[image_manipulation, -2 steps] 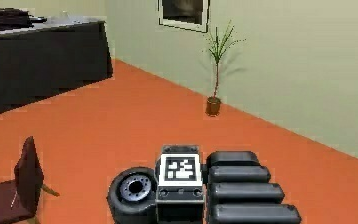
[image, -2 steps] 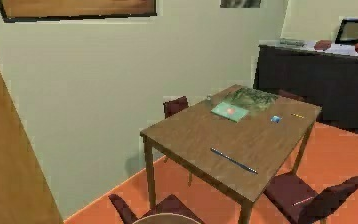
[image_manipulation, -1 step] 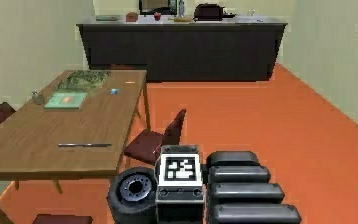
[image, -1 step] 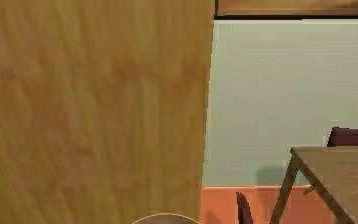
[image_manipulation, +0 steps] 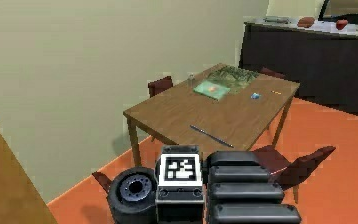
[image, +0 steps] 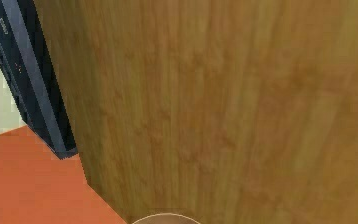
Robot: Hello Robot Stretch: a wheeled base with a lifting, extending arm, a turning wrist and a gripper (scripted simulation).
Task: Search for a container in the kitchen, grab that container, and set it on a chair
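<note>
"While the robot looks ahead, what stands in front of it?"

"A tall wooden panel (image: 217, 100) with upright grain, very close. At the forward view's left, a dark blue-grey cabinet (image: 27, 60) stands against a pale wall, with orange-red floor (image: 27, 185) beneath it."

"And out to the arm's side?"

"A wooden table (image_manipulation: 187, 108) stands mid-room on orange-red floor, near a plain pale wall. A green mat (image_manipulation: 219, 86) lies toward the table's far end and a thin dark stick (image_manipulation: 212, 130) lies nearer the front, with a few small blobs around the mat. A dark red chair (image_manipulation: 161, 86) stands at the table's far left side. A second chair (image_manipulation: 292, 162) stands by its near right corner."

"Where is the container?"

"I cannot tell. The small things on the table, and those on the dark counter (image_manipulation: 297, 55) at the upper right, are too small to name."

"And the gripper?"

"The gripper (image_manipulation: 135, 192) shows as a dark rounded body at the bottom edge. It sits left of a white square with black marks (image_manipulation: 180, 168) on the dark arm (image_manipulation: 242, 190). Its fingers cannot be made out — so I cannot tell its state, or whether it holds anything."
</note>
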